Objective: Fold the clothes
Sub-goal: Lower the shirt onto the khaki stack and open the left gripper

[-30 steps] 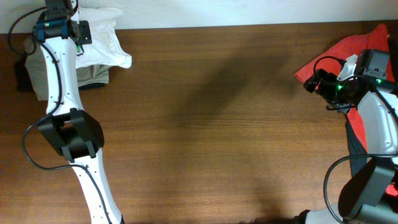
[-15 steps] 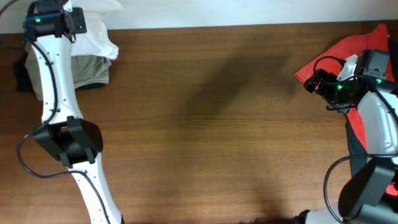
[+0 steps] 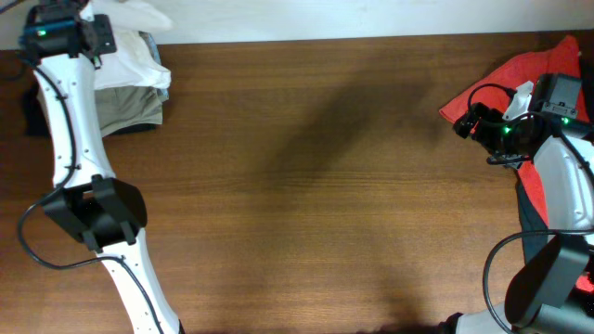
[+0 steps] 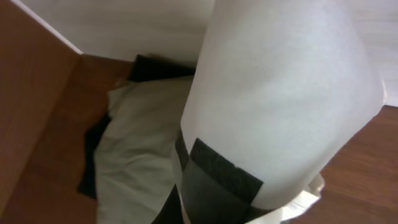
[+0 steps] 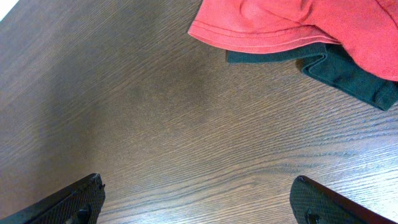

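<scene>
My left gripper [image 3: 97,35] is at the far left back corner, shut on the white shirt [image 3: 141,51], which hangs bunched from it. In the left wrist view the white shirt [image 4: 280,93] drapes over a dark finger [image 4: 214,186] and fills most of the frame. Its green patch is hidden. A khaki garment [image 3: 130,104] lies under the shirt and also shows in the left wrist view [image 4: 140,143]. My right gripper [image 3: 467,122] is open and empty above bare wood [image 5: 199,205], beside a red garment [image 3: 520,79].
A dark garment [image 3: 32,111] lies at the left edge beside the khaki one and shows in the left wrist view [image 4: 155,67]. In the right wrist view, a dark green garment [image 5: 348,71] sticks out under the red garment [image 5: 298,18]. A white wall [image 4: 124,25] borders the table's back edge.
My left gripper has moved left and toward the back edge, raising the white shirt with it over the khaki garment. The right arm has not moved.
</scene>
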Tool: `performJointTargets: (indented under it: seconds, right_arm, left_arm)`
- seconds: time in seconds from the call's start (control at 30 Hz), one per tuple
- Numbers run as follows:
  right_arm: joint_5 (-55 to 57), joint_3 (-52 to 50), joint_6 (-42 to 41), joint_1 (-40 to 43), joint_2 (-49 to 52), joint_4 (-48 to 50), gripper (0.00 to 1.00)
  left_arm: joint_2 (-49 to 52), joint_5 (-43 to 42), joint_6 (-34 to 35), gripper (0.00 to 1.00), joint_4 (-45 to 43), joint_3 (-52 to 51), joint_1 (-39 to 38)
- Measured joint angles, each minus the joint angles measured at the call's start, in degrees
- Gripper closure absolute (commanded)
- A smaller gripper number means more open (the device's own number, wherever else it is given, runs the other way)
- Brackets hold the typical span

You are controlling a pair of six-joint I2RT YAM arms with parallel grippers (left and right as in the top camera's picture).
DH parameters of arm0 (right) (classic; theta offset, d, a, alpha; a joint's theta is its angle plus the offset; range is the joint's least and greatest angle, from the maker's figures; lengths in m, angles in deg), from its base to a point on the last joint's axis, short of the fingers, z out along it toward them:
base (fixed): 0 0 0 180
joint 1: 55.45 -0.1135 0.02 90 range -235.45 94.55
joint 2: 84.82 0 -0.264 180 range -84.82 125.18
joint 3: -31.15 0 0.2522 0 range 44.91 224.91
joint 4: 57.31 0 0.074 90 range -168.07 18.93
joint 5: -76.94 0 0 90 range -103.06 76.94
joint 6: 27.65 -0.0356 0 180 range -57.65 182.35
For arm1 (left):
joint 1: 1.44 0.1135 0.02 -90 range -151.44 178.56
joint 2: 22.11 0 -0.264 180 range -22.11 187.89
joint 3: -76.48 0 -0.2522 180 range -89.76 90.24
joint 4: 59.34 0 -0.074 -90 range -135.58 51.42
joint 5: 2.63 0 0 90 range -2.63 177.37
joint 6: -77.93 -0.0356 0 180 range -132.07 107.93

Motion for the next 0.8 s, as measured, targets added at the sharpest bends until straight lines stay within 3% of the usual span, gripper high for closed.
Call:
performJointTargets:
  seconds: [0.07,0.13,0.23,0.47,0.63,0.73,0.8]
  right_arm:
    - [0.0,0.0,0.0,0.0,0.0,0.0,0.01]
    - [0.0,0.0,0.0,0.0,0.0,0.0,0.02]
    - [0.0,0.0,0.0,0.0,0.0,0.0,0.01]
    - [0.0,0.0,0.0,0.0,0.0,0.0,0.01]
    - [0.0,0.0,0.0,0.0,0.0,0.0,0.01]
    - [0.0,0.0,0.0,0.0,0.0,0.0,0.01]
    - [0.0,0.0,0.0,0.0,0.0,0.0,0.01]
  left_arm:
    - [0.4,0.0,0.0,0.98,-0.7,0.0,1.4]
    - [1.7,0.0,0.2,0.89,-1.7,0.0,3.3]
    - [4.3,0.1,0.4,0.88,-3.1,0.0,5.2]
    - [15.1,0.0,1.7,0.73,-3.7,0.0,11.5]
    - [16.2,0.0,4.3,0.66,-3.2,-0.1,14.4]
    - [16.1,0.0,4.7,0.55,-3.8,-0.1,14.8]
    - [15.6,0.0,5.9,0.42,-4.2,-0.2,14.8]
